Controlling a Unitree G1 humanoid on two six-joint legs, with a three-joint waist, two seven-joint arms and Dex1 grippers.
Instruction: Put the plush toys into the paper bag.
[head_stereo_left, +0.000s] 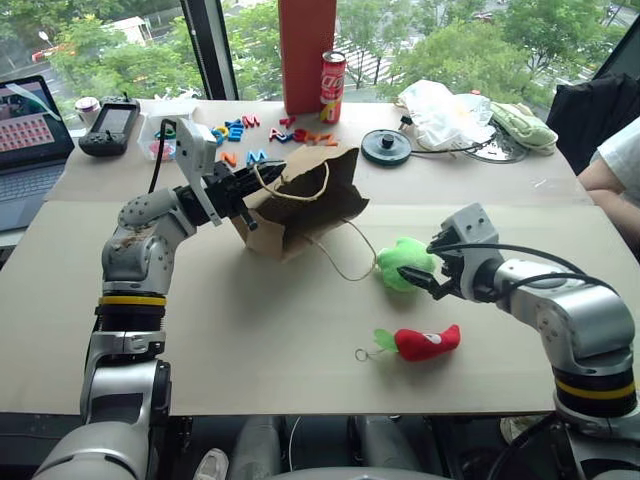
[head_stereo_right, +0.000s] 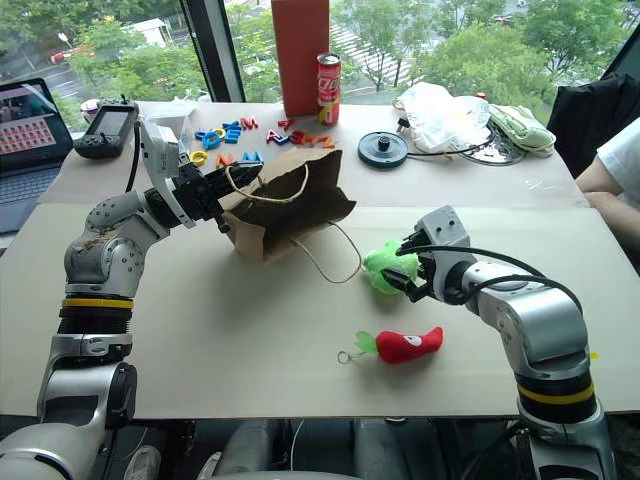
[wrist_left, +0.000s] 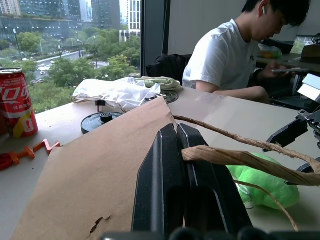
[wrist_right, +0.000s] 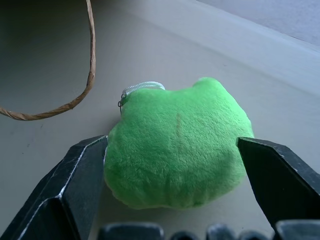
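1. The fuzzy light green plush toy (wrist_right: 177, 145) lies on the table (head_stereo_left: 250, 340), between the spread fingers of the right end effector (head_stereo_left: 432, 272), which partly hide its right side.
2. The red chili-shaped toy (head_stereo_left: 428, 342) lies just nearer, its long axis across the table, green stem and metal loop toward the left.
3. The creased brown paper bag (head_stereo_left: 300, 200) is tipped, mouth facing right; the left end effector (head_stereo_left: 262, 182) is clamped together on its rim beside a twine handle (wrist_left: 235, 159).
4. A person (wrist_left: 235, 50) sits beyond.
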